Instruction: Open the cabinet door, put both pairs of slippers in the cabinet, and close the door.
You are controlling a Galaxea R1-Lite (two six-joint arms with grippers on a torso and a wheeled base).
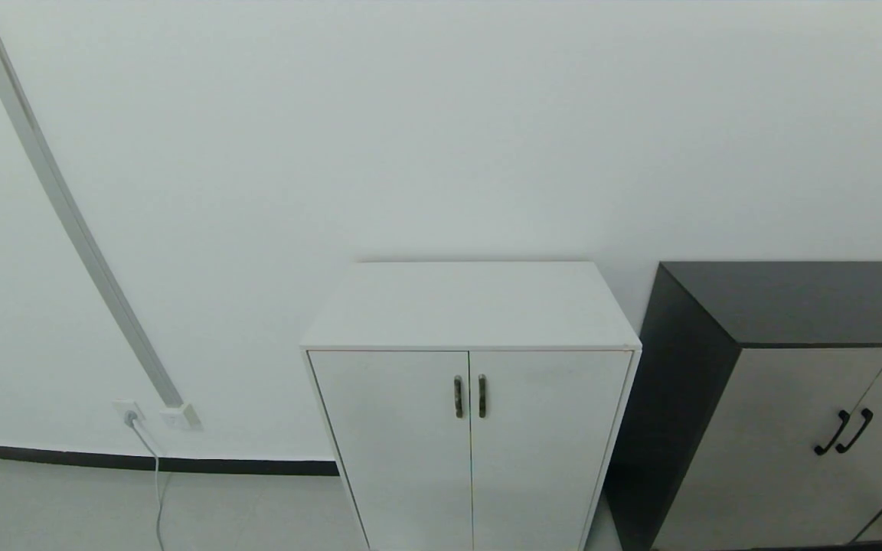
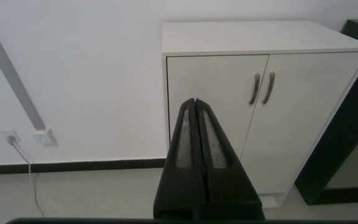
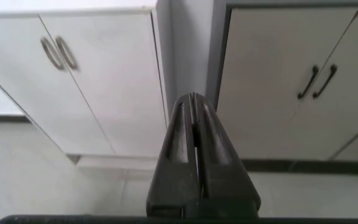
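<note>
Against the plain white wall, a white two-door cabinet (image 1: 472, 306), both doors shut, slim dark handles (image 1: 458, 396) side by side at the seam. Close beside it on the right, a black-sided cabinet with grey doors (image 1: 785, 444). Off to the left, a wall socket (image 1: 129, 413) with a grey cable (image 1: 158, 490) plugged in. Facing the cabinets and apart from them, left gripper (image 2: 195, 102) and right gripper (image 3: 193, 96), each pressed closed on nothing.

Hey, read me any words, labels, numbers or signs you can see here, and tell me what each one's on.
None: no text, number or sign can be read.
white cabinet: doors and top plain, no label.
dark cabinet: plain, no label.
wall socket: any marking too small to tell.
</note>
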